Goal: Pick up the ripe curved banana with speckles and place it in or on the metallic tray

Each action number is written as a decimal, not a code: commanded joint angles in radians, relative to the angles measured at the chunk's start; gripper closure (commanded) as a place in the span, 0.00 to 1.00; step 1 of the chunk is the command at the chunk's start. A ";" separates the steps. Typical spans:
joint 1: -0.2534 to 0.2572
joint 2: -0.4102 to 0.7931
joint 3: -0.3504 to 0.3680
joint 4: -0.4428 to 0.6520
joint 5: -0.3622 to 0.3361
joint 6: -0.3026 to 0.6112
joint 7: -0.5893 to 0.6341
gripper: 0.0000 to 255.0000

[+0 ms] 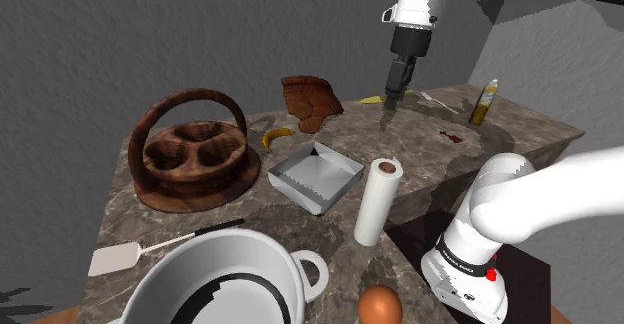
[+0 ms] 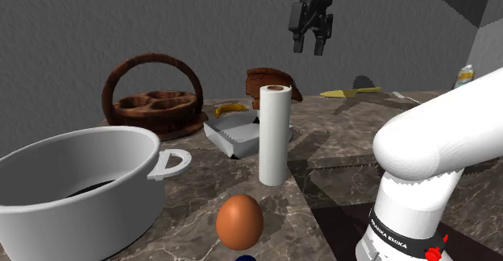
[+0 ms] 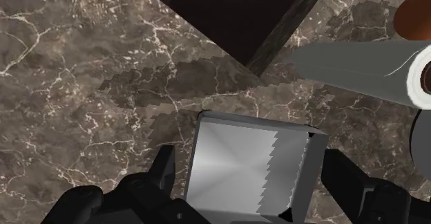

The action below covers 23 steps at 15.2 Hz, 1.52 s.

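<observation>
A curved yellow banana (image 1: 277, 134) with dark ends lies on the marble table beside the wooden basket; it also shows as the banana (image 2: 231, 106) behind the tray. The square metallic tray (image 1: 315, 176) sits mid-table, next to the paper roll, and is empty. My black gripper (image 1: 393, 99) hangs open, well above the table's far part, with nothing between its fingers. In the second exterior view the gripper (image 2: 309, 47) is high above the tray (image 2: 234, 133). The wrist view looks down on the tray (image 3: 242, 166), which lies between my spread fingers (image 3: 163, 171), far below them.
A brown handled basket (image 1: 190, 154) stands at the shoulder view's left. A paper towel roll (image 1: 378, 200), big white pot (image 1: 215, 287), egg (image 1: 380, 305) and spatula (image 1: 120, 259) fill the near side. A brown lump (image 1: 310, 99), a second yellow item (image 2: 348, 93) and a bottle (image 1: 485, 102) sit at the back.
</observation>
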 commanded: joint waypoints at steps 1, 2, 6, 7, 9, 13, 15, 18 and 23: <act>0.000 0.000 0.000 0.000 0.000 0.000 0.000 0.00; 0.003 0.032 -0.010 0.003 -0.006 0.024 -0.023 0.00; 0.016 0.169 -0.048 0.031 -0.024 0.116 -0.113 0.00; 0.020 0.206 -0.057 0.042 -0.027 0.137 -0.136 0.00; 0.027 0.280 -0.074 0.068 -0.030 0.176 -0.180 0.00; 0.041 0.434 -0.103 0.138 -0.027 0.242 -0.266 0.00; 0.047 0.513 -0.115 0.181 -0.021 0.269 -0.309 0.00; 0.054 0.634 -0.128 0.257 -0.009 0.300 -0.371 0.00; 0.058 0.840 -0.138 0.412 0.020 0.325 -0.468 0.00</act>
